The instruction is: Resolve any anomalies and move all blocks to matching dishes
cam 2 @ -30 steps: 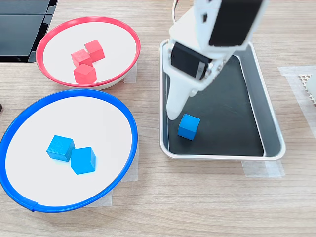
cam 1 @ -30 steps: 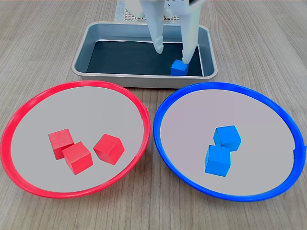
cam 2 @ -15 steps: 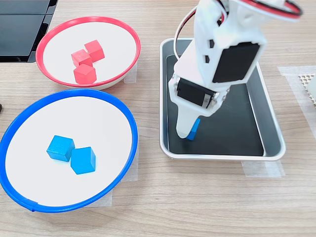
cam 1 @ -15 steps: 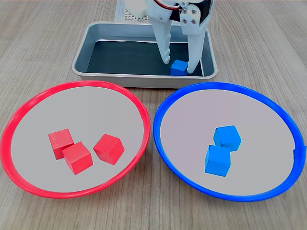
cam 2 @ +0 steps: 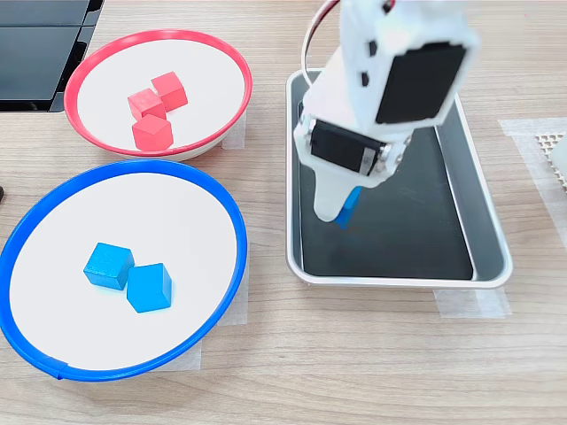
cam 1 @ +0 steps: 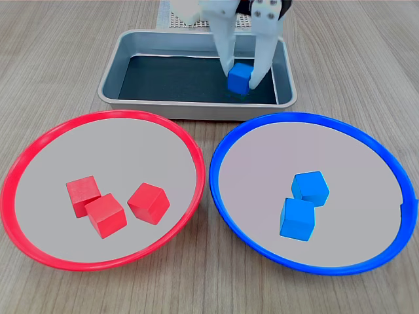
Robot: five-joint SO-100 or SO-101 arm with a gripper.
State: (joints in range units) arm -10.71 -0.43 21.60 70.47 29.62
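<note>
My white gripper is shut on a blue block and holds it lifted above the dark floor of the grey tray. In the second exterior view the near finger hides most of that block. Two blue blocks lie in the blue-rimmed dish, also seen as blue blocks. Three red blocks rest together in the red-rimmed dish.
The two dishes sit side by side in front of the tray in the first exterior view, rims almost touching. A white mesh pad lies at the second exterior view's right edge, and a black panel at its top left.
The open fingers came down around the blue block on the tray floor, shut on it, and raised it off the floor.
</note>
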